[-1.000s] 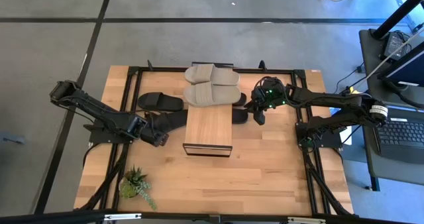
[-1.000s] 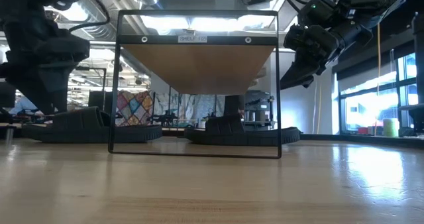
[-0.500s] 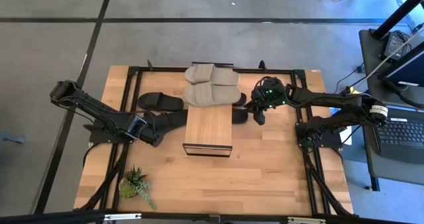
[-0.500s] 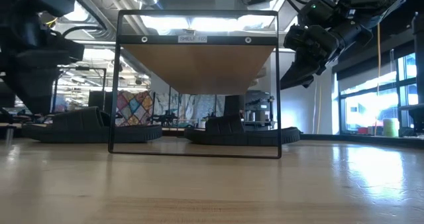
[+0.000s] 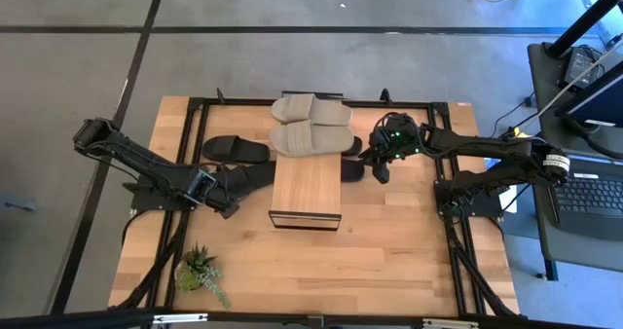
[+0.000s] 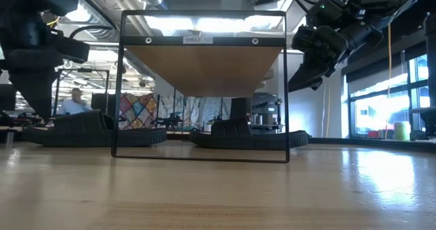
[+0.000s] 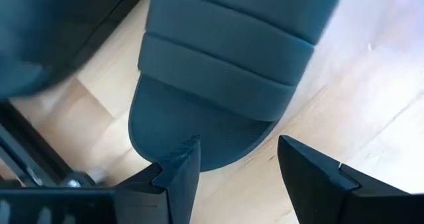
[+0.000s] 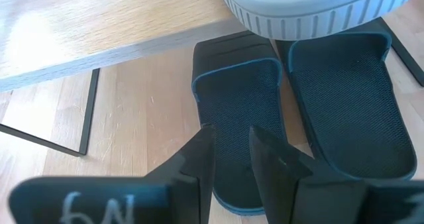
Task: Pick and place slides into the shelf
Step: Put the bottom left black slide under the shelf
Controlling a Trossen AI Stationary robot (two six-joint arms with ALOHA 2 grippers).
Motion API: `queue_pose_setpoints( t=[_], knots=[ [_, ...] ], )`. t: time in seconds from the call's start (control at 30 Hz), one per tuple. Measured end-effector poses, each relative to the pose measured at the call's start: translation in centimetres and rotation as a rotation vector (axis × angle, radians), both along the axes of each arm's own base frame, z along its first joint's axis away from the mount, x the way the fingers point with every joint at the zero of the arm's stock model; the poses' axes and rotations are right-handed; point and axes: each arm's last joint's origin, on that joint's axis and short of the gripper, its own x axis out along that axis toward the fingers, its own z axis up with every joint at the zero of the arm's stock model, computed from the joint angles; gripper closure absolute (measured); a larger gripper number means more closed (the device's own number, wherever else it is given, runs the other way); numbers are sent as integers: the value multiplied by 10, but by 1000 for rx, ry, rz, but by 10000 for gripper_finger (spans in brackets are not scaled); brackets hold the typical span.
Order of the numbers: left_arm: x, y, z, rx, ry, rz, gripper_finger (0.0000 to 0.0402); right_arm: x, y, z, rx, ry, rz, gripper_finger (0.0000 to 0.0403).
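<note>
A: Where are the slides?

B: Two beige slides point(image 5: 311, 125) lie on the far end of the shelf point(image 5: 307, 191), at twelve o'clock from its middle. One black slide point(image 5: 235, 149) sits at ten o'clock of the shelf, another black slide point(image 5: 249, 178) just beside its nine o'clock edge. Two black slides point(image 8: 301, 98) lie side by side at two o'clock, partly under the shelf top.

A: And the left gripper point(image 5: 226, 201)?

B: At nine o'clock of the shelf, fingers point(image 7: 179, 168) spread apart, empty, over the slide's end.

A: The right gripper point(image 5: 383, 171)?

B: Raised at three o'clock of the shelf, over the black pair, fingers point(image 8: 199, 161) nearly together, holding nothing.
</note>
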Motion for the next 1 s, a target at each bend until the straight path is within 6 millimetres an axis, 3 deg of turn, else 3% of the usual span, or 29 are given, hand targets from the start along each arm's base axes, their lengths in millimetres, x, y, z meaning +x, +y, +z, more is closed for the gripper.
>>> queue_pose_setpoints(
  t=[0.5, 1.0],
  knots=[
    [3, -1, 0, 112, 146, -571, 209, 0, 0, 0, -22, 0, 17, 306],
    [3, 0, 0, 154, 138, -554, 209, 0, 0, 0, -47, -1, 35, 306]
  ],
)
